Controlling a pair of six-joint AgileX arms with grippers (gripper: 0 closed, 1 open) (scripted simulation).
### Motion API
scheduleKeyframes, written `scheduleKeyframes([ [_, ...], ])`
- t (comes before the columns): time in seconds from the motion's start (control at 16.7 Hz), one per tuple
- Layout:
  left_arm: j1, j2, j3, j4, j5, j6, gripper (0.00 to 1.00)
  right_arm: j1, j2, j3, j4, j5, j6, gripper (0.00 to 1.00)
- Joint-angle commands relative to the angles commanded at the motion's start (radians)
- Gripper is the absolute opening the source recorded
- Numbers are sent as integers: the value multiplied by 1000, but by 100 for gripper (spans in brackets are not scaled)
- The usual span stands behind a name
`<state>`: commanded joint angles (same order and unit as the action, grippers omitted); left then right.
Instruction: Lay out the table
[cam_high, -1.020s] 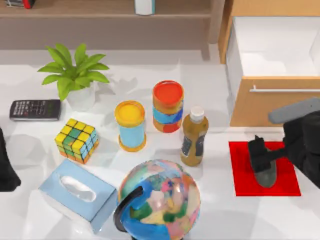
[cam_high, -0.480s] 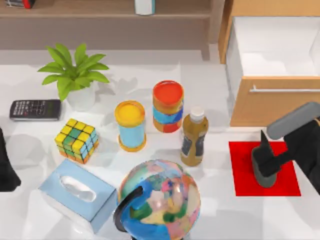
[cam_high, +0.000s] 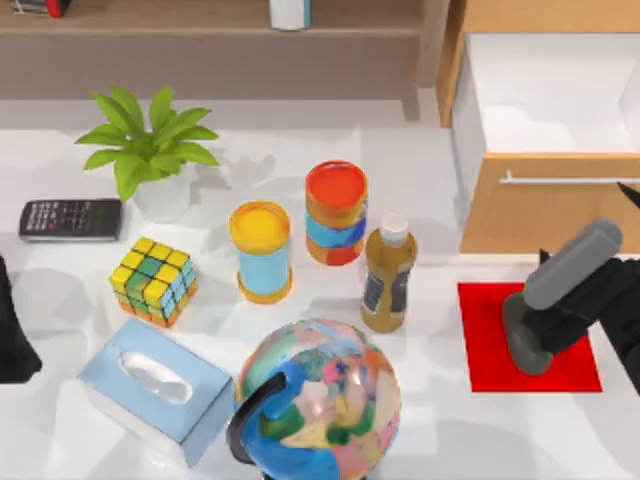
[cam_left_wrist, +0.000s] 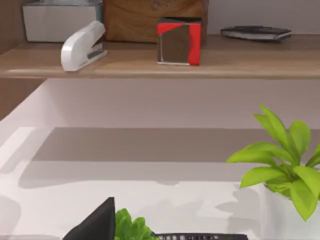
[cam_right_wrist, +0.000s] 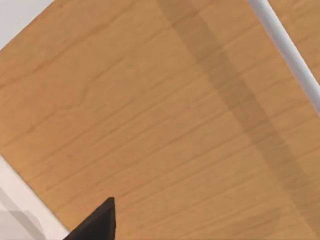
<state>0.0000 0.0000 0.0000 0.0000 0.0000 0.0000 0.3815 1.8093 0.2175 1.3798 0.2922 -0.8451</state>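
Note:
The white table (cam_high: 440, 440) carries a red mat (cam_high: 480, 350) at its right. A dark grey rounded object (cam_high: 528, 350) rests on the mat. My right gripper (cam_high: 575, 305) hovers just right of and above that object, open, and a light grey bar of the arm crosses over it. In the right wrist view one black fingertip (cam_right_wrist: 102, 220) shows against the cabinet's wooden front, with nothing held. My left arm (cam_high: 12, 340) is parked at the table's left edge. Its fingertip (cam_left_wrist: 97, 222) stands wide of centre, so the gripper is open and holds nothing.
A light-wood cabinet (cam_high: 540, 210) with its drawer pulled out stands behind the mat. A brown bottle (cam_high: 388, 275), two cans (cam_high: 336, 212), a globe (cam_high: 320, 400), a tissue box (cam_high: 155, 390), a colour cube (cam_high: 153, 280), a calculator (cam_high: 70, 219) and a plant (cam_high: 148, 150) crowd the middle and left.
My right gripper has let go of the dark grey object and drawn back up and to the right. The arm's grey bar has swung down over the mat. The object stays put.

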Motion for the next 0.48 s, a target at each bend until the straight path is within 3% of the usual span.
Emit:
scheduleKeyframes([
  [0.48,0,0,0,0,0,0,100,-13,151,-14,321,64,-592,100],
])
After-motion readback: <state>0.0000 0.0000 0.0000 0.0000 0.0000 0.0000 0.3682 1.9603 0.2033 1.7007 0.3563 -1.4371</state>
